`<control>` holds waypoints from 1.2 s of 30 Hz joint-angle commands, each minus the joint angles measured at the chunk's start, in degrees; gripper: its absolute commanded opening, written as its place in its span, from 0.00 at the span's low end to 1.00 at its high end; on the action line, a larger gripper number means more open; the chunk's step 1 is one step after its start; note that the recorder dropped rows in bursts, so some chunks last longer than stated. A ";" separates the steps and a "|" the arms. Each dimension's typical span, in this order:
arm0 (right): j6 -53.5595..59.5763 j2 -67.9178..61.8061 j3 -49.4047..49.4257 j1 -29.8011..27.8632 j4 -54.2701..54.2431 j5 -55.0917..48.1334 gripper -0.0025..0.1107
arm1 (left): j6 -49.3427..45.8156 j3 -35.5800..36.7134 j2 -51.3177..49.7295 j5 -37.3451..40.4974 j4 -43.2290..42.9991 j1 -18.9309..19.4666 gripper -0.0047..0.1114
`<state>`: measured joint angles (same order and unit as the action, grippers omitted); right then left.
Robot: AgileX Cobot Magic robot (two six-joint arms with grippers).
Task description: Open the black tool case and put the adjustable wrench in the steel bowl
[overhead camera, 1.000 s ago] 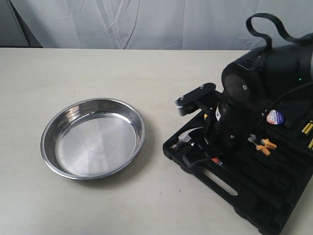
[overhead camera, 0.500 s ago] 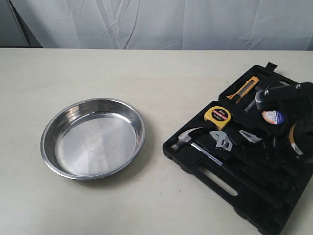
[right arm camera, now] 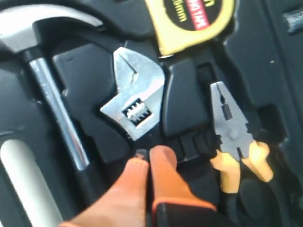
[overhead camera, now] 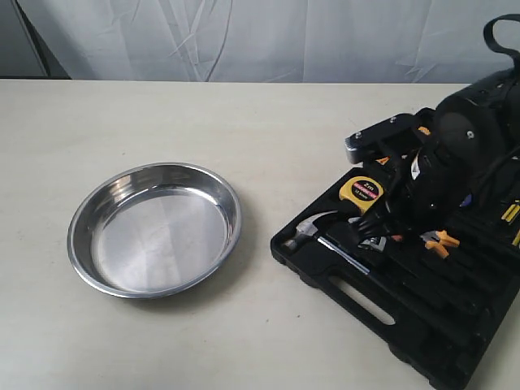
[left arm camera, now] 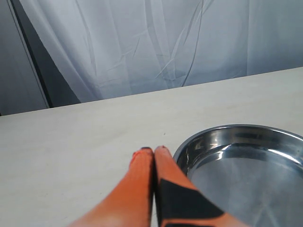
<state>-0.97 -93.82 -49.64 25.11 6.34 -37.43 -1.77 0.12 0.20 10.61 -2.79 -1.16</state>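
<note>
The black tool case lies open at the right of the table, tools set in its recesses. The adjustable wrench rests in its recess, silver jaw head showing, between the hammer and the pliers. My right gripper is shut, its orange fingertips pressed together right at the base of the wrench head, over the black handle, which they hide. In the exterior view the right arm covers most of the wrench. The steel bowl stands empty at the left. My left gripper is shut, held well above the table.
In the case, a claw hammer lies on one side of the wrench and orange-handled pliers on the other. A yellow tape measure sits beyond the wrench head. A white curtain hangs behind the table.
The right arm stood over the case's near part, swung away to the right half a second ago, and is back over the case with its fingers at the wrench. The bowl stayed put.
</note>
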 commanded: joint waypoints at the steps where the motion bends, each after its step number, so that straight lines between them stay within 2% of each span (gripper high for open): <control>1: 4.39 -2.82 -0.39 -0.43 -0.38 0.71 0.13 | 0.05 -0.12 -0.20 -0.19 0.09 -0.06 0.04; 5: 4.39 -4.42 -0.39 -0.43 0.93 3.18 0.39 | 0.05 -0.12 -0.20 -0.19 0.09 -0.06 0.04; 7: 4.39 -5.16 -0.39 -0.43 2.45 3.47 0.47 | 0.05 -0.12 -0.20 -0.19 0.09 -0.06 0.04; 9: 4.39 -6.27 -0.39 -0.43 4.14 3.74 0.45 | 0.05 -0.12 -0.20 -0.19 0.09 -0.06 0.04; 16: 4.14 -11.37 -0.39 -0.43 6.84 5.15 0.32 | 0.05 -0.12 -0.20 -0.19 0.09 -0.06 0.04; 25: 2.90 -13.69 -1.42 -0.43 6.88 2.12 0.32 | 0.05 -0.12 -0.20 -0.19 0.09 -0.06 0.04; 30: 2.34 -10.47 -4.36 -0.43 6.27 -3.91 0.32 | 0.05 -0.12 -0.20 -0.19 0.09 -0.06 0.04; 36: 2.34 -4.64 -4.41 -0.43 5.12 -5.35 0.32 | 0.05 -0.12 -0.20 -0.19 0.09 -0.06 0.04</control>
<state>1.45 -101.24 -54.01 25.07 11.67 -41.65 -1.77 0.12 0.20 10.61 -2.79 -1.16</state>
